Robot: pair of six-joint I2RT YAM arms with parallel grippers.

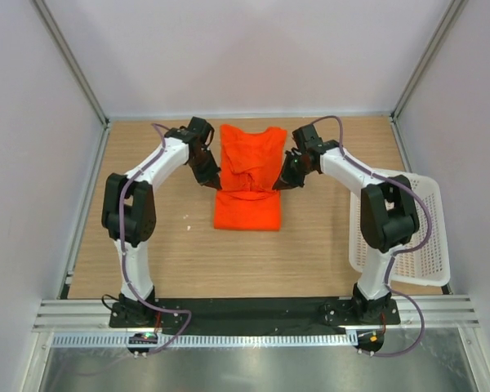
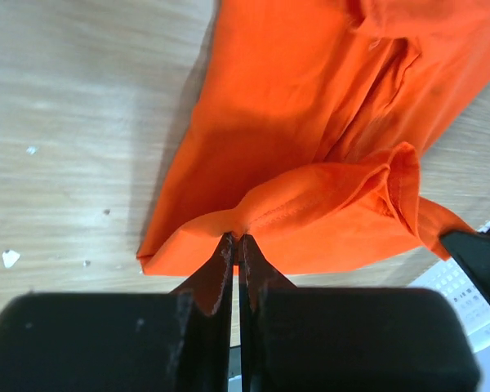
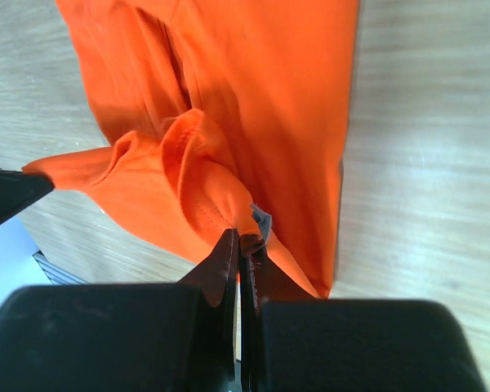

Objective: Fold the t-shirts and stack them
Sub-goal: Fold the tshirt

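- The orange t-shirt (image 1: 247, 211) lies in the middle of the bench (image 1: 171, 245), between the two arms. Its near part is flat and roughly square, and its far part is looser and creased.
- The left claw (image 1: 213, 181) is closed on the shirt's left edge about halfway along its length. The left wrist view shows a bunched ridge of hem or seam pinched tight between the fingers.
- The right claw (image 1: 282, 181) does the same on the opposite edge. Its fingers are shut on a gathered bit of cloth, with a small grey tag showing just beside the pinch.
- Both grips sit level with each other across the shirt, and the cloth between them sags a little.
- Step in hand, as I read it: a crosswise fold, with both claws carrying one raised edge over the body of the shirt. I cannot tell from these views which end of the shirt is being carried.
- The next move calls for both arms to travel together at the same height and pace, so that the edge lands straight. They should then lower it and let go only once the cloth rests flat.
- The thin fabric may drag or wrinkle if one side leads.
- The white basket (image 1: 408, 245) stands at the right, well apart from the shirt, with nothing orange in it.
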